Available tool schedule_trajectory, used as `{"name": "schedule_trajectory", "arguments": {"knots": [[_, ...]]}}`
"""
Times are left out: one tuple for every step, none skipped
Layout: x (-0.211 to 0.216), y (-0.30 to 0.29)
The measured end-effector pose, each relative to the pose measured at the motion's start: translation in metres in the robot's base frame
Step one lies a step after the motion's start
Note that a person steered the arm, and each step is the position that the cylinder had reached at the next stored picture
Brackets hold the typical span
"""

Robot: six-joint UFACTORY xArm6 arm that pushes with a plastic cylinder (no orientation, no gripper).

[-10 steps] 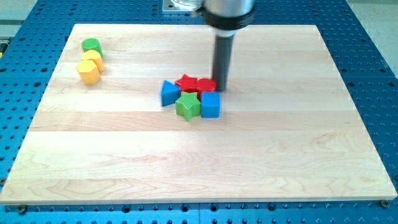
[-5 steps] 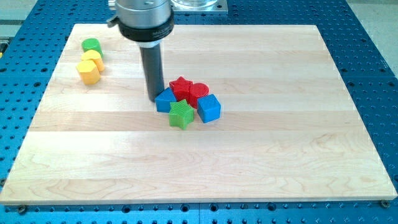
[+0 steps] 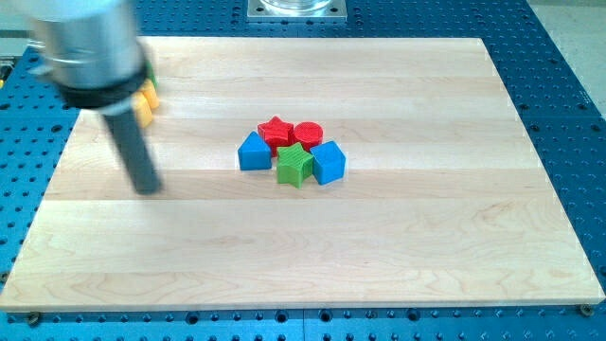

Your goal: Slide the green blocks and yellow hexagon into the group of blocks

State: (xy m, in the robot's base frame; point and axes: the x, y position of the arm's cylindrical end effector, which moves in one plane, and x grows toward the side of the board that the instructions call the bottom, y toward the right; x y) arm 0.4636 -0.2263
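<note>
A group of blocks sits mid-board: a red star (image 3: 276,130), a red cylinder (image 3: 308,134), a blue triangular block (image 3: 253,152), a green star (image 3: 294,165) and a blue cube (image 3: 328,162), all touching. At the top left, a yellow block (image 3: 145,99) shows partly behind the arm; the green cylinder and the other yellow block are partly hidden by it. My tip (image 3: 146,188) moves low over the board at the left, well left of the group and below the partly hidden blocks. The rod is blurred.
The wooden board (image 3: 426,246) lies on a blue perforated table (image 3: 568,114). A metal mount (image 3: 296,8) sits at the view's top centre.
My tip moved from the group's right side across to the far left. The group was pushed slightly wider; the green star now sits between the blue blocks.
</note>
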Motion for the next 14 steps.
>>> {"name": "schedule_trajectory", "arguments": {"knots": [[-0.061,-0.055],[-0.093,-0.029],[-0.116,0.015],[-0.086,0.126],[-0.082,0.134],[-0.066,0.029],[-0.11,-0.032],[-0.178,-0.041],[-0.214,-0.037],[-0.159,0.032],[-0.102,0.117],[-0.123,0.095],[-0.124,0.047],[-0.082,0.066]]}}
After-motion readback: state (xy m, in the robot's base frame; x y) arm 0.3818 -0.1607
